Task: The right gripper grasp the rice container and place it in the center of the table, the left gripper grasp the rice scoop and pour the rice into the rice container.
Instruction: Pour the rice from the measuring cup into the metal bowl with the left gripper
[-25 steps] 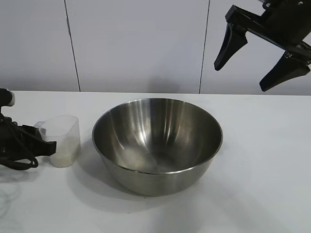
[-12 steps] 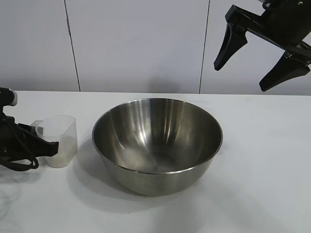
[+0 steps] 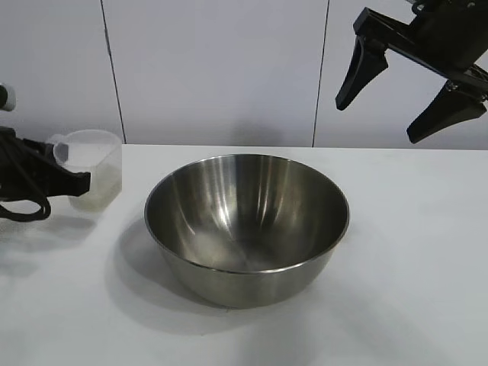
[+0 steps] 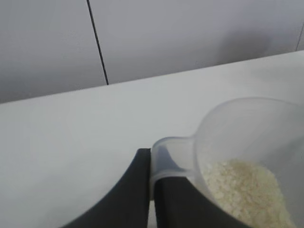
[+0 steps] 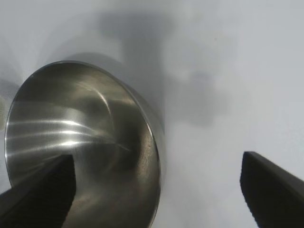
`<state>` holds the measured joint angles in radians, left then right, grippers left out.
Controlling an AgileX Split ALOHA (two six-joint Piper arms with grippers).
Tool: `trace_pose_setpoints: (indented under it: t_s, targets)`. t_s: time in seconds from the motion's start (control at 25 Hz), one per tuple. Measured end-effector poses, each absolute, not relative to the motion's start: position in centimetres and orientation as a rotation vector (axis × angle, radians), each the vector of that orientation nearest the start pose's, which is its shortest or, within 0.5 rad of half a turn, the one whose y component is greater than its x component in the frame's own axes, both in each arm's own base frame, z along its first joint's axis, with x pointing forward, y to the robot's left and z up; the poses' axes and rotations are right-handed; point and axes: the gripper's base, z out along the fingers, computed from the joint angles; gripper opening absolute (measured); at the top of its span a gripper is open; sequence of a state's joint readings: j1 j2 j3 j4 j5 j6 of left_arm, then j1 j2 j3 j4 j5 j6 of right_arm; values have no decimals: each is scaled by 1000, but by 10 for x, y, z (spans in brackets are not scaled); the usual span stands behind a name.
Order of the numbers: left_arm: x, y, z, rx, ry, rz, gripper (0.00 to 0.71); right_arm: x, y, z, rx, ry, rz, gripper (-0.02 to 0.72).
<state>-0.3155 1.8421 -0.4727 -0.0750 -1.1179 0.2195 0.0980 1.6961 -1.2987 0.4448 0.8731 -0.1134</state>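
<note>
The steel rice container stands empty in the middle of the white table; it also shows in the right wrist view. My left gripper at the far left is shut on the handle of the clear rice scoop and holds it upright above the table, left of the bowl. In the left wrist view the fingers pinch the scoop's handle, and rice lies inside the scoop. My right gripper hangs open and empty high above the table at the upper right.
A white panelled wall runs behind the table. Black cables hang by the left arm. The scoop's shadow falls on the table at the left.
My left gripper has lifted the rice scoop off the table, up and slightly left. The right gripper and the bowl have not moved.
</note>
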Motion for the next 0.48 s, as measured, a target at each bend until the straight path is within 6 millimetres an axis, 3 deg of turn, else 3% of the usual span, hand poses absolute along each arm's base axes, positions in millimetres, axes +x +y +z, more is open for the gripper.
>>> trace_pose_setpoints:
  t_s: [0.28, 0.48]
  targets:
    - [299, -102, 192, 645, 1678, 33, 8, 351, 65, 265, 14, 2707, 539, 652]
    - [308, -134, 215, 880, 1646, 94, 7, 351, 65, 265, 13, 2707, 539, 652]
